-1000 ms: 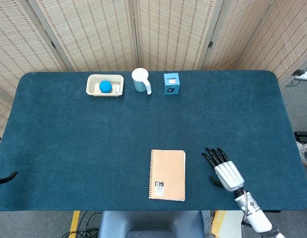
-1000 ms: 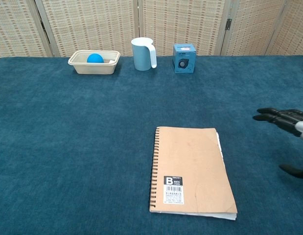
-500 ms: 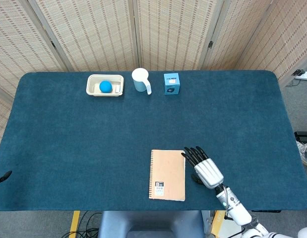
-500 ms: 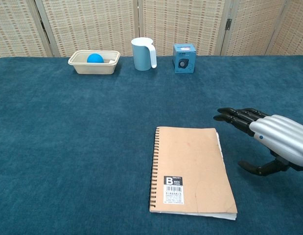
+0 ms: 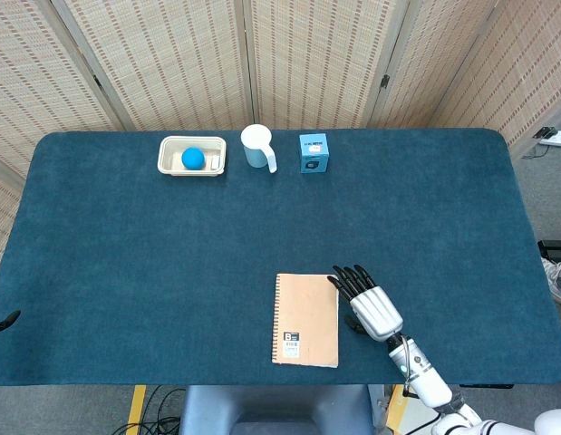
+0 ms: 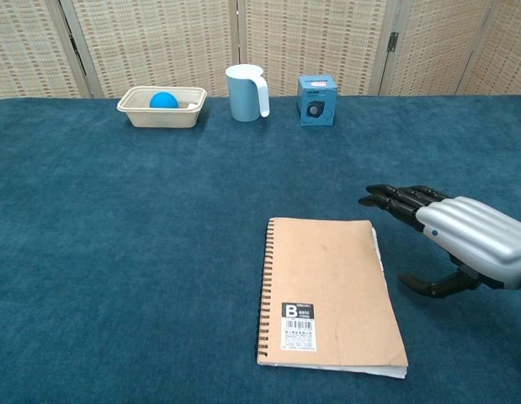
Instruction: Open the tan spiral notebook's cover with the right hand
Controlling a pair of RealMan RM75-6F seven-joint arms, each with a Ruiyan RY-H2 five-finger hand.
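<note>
A tan spiral notebook [image 6: 327,290] with a black-and-white label lies on teal cloth [image 6: 117,252], alongside a silver-and-black right hand [image 6: 449,240], blue ball [image 6: 163,100], cream tray [image 6: 135,114], pale-blue mug [image 6: 246,93] and blue box [image 6: 316,88].

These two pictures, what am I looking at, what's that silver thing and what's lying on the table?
The silver thing is a robot's right hand, fingers spread, holding nothing. One picture looks down from the robot's head, the other looks forward from its chest. The hand hovers just right of a closed tan spiral notebook lying on the blue table. At the far edge stand a cream tray with a blue ball in it, a pale blue pitcher and a small blue box. The left hand just shows at the left edge of the head picture.
</note>
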